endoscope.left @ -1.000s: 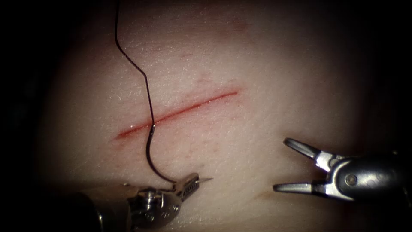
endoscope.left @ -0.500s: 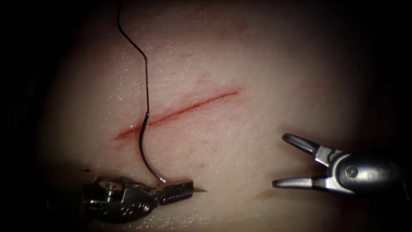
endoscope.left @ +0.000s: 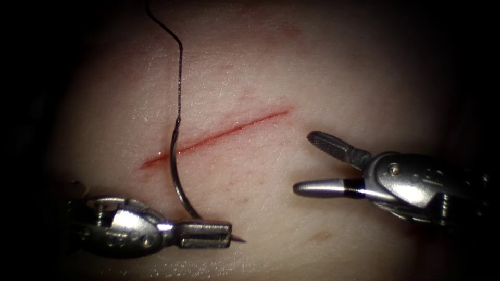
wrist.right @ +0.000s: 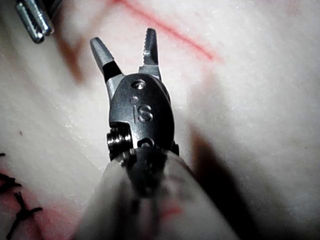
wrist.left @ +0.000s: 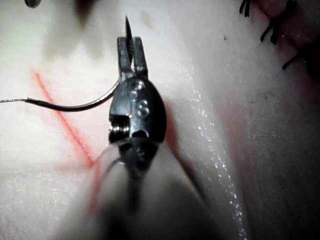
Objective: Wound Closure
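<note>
The left tool (endoscope.left: pixel 208 235) was clamped on the needle (endoscope.left: pixel 177 177) close to its point, the whole curve lying free above the tissue (endoscope.left: pixel 323 67), crossing the cut (endoscope.left: pixel 219 136). Thread (endoscope.left: pixel 178 73) trailed upward. The right tool (endoscope.left: pixel 307 164), stamped "S", gaped wide, holding nothing.

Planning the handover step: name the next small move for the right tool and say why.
Probably ease the right tool, jaws open and empty, left toward the needle. The left tool grips the needle near its tip, clear of the tissue, its body arching over the cut with the thread trailing.
</note>
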`<move>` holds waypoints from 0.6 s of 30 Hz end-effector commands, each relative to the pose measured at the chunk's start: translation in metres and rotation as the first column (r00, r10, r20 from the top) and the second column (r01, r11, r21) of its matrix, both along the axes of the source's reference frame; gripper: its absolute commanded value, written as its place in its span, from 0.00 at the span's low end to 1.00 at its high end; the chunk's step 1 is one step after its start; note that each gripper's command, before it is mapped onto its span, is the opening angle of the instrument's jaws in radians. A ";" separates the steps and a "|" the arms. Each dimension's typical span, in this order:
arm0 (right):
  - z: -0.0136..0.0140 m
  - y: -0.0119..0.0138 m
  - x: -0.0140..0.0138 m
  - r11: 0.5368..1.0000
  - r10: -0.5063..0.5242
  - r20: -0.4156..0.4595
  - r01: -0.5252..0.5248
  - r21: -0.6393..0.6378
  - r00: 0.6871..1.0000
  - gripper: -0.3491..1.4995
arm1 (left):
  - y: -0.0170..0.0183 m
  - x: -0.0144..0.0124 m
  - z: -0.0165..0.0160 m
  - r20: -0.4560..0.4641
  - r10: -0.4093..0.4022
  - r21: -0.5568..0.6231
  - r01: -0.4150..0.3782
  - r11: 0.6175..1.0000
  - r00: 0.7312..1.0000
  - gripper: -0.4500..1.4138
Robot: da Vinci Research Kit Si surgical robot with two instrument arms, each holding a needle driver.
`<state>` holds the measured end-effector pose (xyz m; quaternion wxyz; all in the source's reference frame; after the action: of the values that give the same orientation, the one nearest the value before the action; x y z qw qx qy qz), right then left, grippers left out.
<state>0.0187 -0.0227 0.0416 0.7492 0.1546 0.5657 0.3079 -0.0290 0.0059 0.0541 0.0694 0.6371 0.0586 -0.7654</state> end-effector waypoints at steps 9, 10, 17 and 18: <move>0.0019 0.0016 0.0043 0.987 0.017 -0.119 0.002 0.159 0.993 0.67 | -0.0008 -0.0012 0.0000 0.056 0.044 -0.014 -0.043 0.999 0.997 0.00; 0.0020 0.0017 0.0048 0.986 0.018 -0.139 0.006 0.169 0.990 0.67 | -0.0009 -0.0013 -0.0001 0.057 0.048 -0.014 -0.048 0.999 0.997 0.00; 0.0027 0.0023 0.0070 0.979 0.008 -0.194 0.032 0.201 0.981 0.65 | -0.0010 -0.0016 -0.0007 0.070 0.079 -0.022 -0.078 0.997 0.994 0.00; 0.0028 0.0023 0.0072 0.978 0.007 -0.200 0.035 0.205 0.980 0.64 | -0.0010 -0.0016 -0.0008 0.070 0.080 -0.028 -0.078 0.997 0.994 0.00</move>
<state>0.0252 -0.0196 0.0439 0.6704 0.2656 0.6026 0.3419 -0.0299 0.0054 0.0525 0.1114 0.6599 0.0718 -0.7396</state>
